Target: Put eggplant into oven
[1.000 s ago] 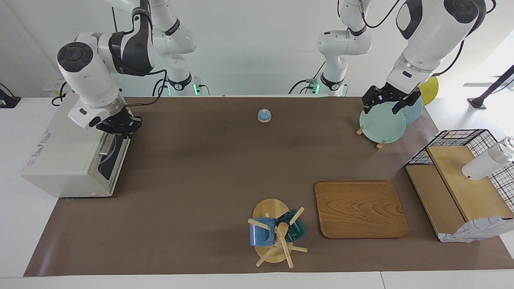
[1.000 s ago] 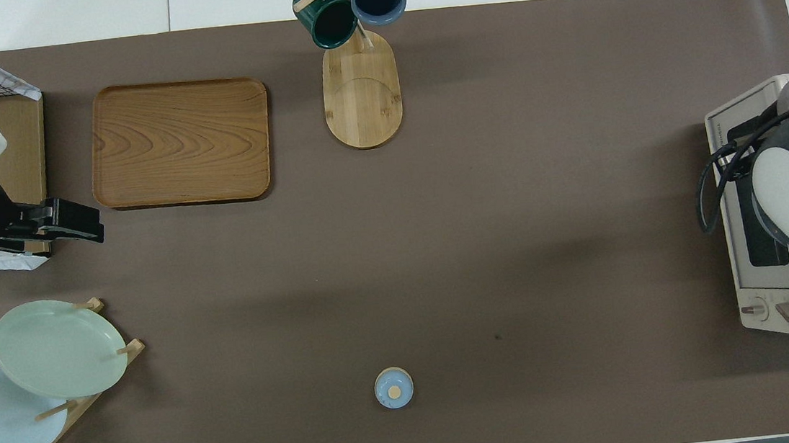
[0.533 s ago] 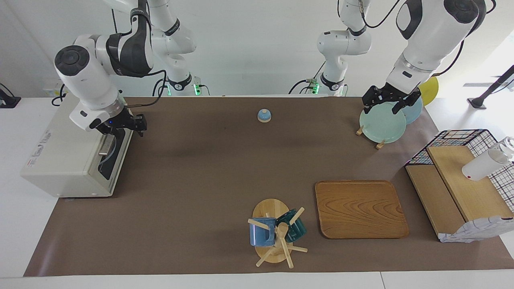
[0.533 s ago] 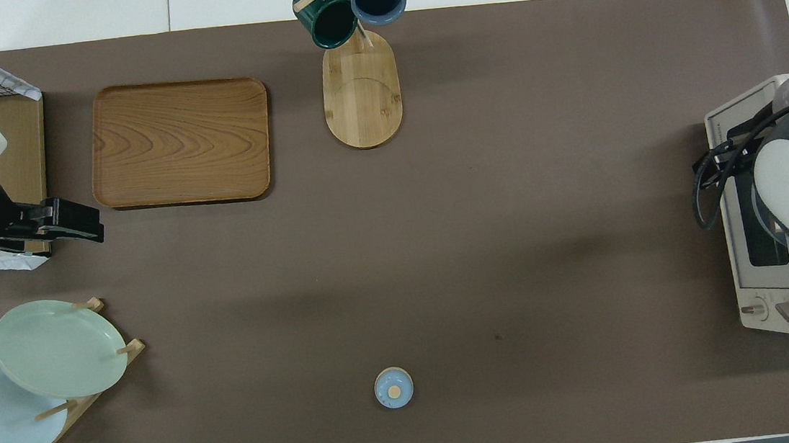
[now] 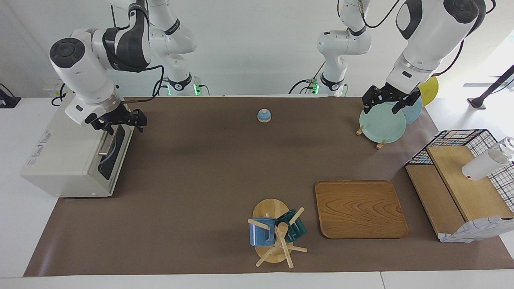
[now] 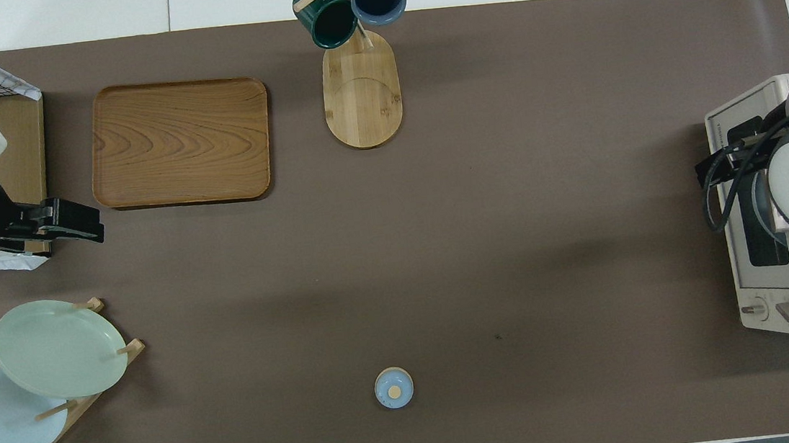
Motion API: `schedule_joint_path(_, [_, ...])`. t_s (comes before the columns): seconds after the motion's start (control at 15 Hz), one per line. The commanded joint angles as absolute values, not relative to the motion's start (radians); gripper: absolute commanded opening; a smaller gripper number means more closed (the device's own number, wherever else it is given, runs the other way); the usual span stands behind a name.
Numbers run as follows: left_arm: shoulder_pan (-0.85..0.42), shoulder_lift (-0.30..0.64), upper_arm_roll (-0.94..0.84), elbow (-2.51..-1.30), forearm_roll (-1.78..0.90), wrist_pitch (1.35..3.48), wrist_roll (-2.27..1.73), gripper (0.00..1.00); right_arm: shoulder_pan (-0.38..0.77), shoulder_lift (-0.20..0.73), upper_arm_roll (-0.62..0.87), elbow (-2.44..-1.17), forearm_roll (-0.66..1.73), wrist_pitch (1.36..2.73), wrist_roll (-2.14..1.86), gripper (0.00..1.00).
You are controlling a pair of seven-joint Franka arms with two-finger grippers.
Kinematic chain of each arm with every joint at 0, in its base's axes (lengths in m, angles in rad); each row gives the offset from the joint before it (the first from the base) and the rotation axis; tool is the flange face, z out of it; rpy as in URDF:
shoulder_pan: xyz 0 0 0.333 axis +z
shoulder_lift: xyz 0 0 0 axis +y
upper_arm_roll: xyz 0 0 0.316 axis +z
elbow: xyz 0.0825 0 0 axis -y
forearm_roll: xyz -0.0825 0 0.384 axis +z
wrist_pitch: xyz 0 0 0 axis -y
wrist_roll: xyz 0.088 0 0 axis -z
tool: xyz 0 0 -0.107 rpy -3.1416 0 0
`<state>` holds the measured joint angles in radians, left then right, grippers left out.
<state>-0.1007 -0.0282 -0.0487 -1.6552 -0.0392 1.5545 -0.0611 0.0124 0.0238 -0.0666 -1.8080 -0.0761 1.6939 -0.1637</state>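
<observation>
Right gripper [image 5: 120, 123]: has lifted off the front of the oven [image 5: 64, 156] since the earlier frame and spread its fingers. It now hangs wide open and empty over the top edge of the oven's door [image 5: 113, 154].

Left gripper [image 5: 388, 103]: waiting over the gap between the plate rack and the wooden tray, fingers apart, holding nothing.

Bell [image 5: 264, 115]: small, blue, nearest the robots at mid-counter.

Oven: at the right arm's end of the counter [image 5: 200, 180], its dark glass door apparently shut.

Eggplant: not visible anywhere on the counter. Whether it lies behind the dark glass cannot be told. If it does, the task looks finished or nearly so.

Handling note, as a judgement: an eggplant is likely light and fairly firm, with slick skin that can slip in a pinch. It is best taken across its middle with moderate pressure, so that neither end droops.

Wooden tray [image 5: 359, 208]: bare, farther from the robots.

Mug stand [image 5: 275, 233]: farthest out, beside the tray, carrying a blue mug and a green mug.
</observation>
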Motion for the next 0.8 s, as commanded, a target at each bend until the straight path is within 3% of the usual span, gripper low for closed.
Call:
schedule_joint_path(0.0, [-0.098,-0.041,-0.046,-1.660,-0.055,1.557,-0.066,1.00,0.029,-0.014,-0.081,-1.845,-0.057,1.727,-0.157,1.00])
schedule_joint_path(0.53, [-0.098,-0.041,-0.046,-1.661,-0.055,1.557,-0.066,1.00,0.031,-0.084,-0.110,-1.844,-0.060,1.718,-0.138,1.00])
schedule_joint_path(0.73, [-0.098,-0.041,-0.046,-1.660,-0.055,1.557,-0.066,1.00,0.031,-0.106,-0.115,-1.807,-0.048,1.619,-0.141,1.00])
